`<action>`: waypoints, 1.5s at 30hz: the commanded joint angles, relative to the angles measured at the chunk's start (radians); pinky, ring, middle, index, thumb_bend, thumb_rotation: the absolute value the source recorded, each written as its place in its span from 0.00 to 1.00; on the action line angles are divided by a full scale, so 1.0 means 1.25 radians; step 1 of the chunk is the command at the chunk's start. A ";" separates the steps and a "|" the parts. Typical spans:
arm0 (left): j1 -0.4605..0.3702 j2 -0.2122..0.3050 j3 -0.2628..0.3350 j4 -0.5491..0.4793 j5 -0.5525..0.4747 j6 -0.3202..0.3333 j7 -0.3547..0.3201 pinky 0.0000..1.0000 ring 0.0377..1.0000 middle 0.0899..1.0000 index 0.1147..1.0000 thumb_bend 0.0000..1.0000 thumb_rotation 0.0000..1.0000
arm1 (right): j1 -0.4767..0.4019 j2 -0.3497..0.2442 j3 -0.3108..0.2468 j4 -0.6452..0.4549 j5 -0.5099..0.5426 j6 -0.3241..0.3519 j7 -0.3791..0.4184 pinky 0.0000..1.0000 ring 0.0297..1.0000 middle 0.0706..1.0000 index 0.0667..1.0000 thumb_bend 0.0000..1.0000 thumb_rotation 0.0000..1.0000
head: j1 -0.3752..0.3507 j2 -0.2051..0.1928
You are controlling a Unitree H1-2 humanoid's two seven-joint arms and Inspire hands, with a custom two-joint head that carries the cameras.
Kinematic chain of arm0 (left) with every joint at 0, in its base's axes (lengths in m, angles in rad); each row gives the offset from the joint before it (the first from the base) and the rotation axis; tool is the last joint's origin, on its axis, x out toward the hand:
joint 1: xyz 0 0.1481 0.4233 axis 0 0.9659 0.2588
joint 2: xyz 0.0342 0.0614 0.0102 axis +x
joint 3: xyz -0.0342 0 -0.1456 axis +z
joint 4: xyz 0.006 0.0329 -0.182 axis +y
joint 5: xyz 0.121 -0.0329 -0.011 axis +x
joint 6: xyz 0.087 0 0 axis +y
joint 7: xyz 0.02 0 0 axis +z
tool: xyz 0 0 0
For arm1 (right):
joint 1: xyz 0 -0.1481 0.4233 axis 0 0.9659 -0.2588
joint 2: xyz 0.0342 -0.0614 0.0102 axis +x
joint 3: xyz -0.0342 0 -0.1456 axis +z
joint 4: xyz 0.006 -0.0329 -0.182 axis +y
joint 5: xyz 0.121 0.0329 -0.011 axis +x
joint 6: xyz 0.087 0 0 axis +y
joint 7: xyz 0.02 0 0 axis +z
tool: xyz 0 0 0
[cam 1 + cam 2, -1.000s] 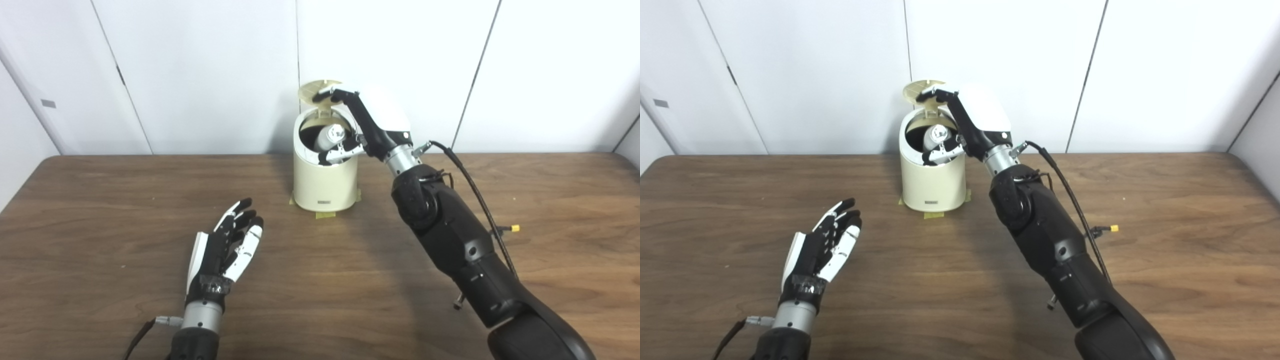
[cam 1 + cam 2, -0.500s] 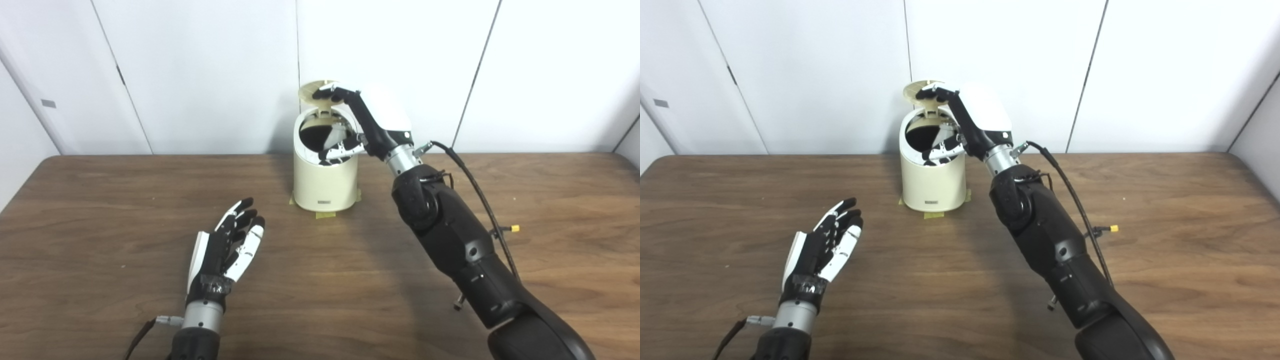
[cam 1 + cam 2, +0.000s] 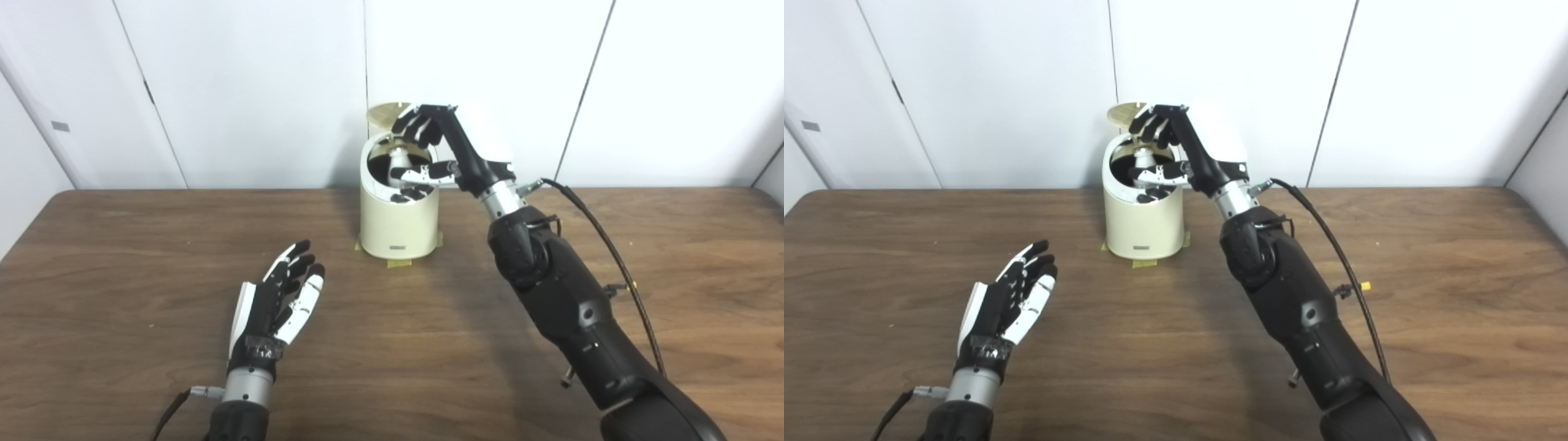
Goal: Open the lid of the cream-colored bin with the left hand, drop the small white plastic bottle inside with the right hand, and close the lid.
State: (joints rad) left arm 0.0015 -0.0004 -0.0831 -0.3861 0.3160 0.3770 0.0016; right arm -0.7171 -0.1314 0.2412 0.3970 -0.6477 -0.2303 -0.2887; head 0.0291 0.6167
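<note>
Brown wooden worktop [image 3: 122,245] below, carrying at its far middle the cream-colored bin [image 3: 398,226], lid [image 3: 384,112] tipped up and back behind the open mouth, yellow tape [image 3: 398,264] at the base. Right hand [image 3: 450,150] over the mouth, fingers spread and empty, thumb reaching across the opening; left hand [image 3: 275,303] open too, palm up, fingers apart, low over the near wood well apart from the bin. Small white plastic bottle [image 3: 399,160] down inside the bin, top showing just beside the thumb.
</note>
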 commanded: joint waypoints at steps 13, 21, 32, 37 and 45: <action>-0.025 0.003 0.052 -0.031 -0.079 -0.008 -0.007 0.82 0.87 0.86 0.91 0.41 0.66 | 0.141 0.021 -0.130 -0.291 0.172 0.202 0.115 0.40 0.40 0.46 0.52 0.51 0.00 | -0.020 -0.001; -0.053 0.030 0.071 -0.032 -0.116 0.016 -0.019 0.86 0.88 0.87 0.92 0.40 0.66 | 0.255 0.066 -0.225 -0.478 0.356 0.485 0.225 0.71 0.75 0.78 0.61 0.49 0.34 | -0.021 -0.004; -0.187 0.103 0.064 -0.001 -0.114 0.046 -0.042 0.88 0.90 0.89 0.92 0.38 0.69 | 0.396 0.061 -0.255 -0.553 0.486 0.480 0.249 0.84 0.90 0.90 0.84 0.48 0.78 | -0.022 -0.010; -0.252 0.108 0.076 0.021 -0.136 0.071 -0.054 0.88 0.88 0.88 0.90 0.38 0.68 | 0.438 0.047 -0.221 -0.559 0.424 0.458 0.227 0.79 0.87 0.88 0.83 0.47 0.77 | -0.016 -0.014; -0.368 0.158 0.038 0.102 -0.101 0.066 -0.088 0.87 0.88 0.88 0.90 0.43 0.77 | 0.483 0.057 -0.202 -0.554 0.398 0.414 0.212 0.79 0.86 0.87 0.84 0.49 0.81 | -0.011 -0.023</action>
State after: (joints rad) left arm -0.3807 0.1824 -0.0341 -0.2569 0.1703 0.4701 -0.1112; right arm -0.0912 -0.0631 -0.0157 -0.2637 -0.1473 0.3392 -0.0144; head 0.0123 0.5875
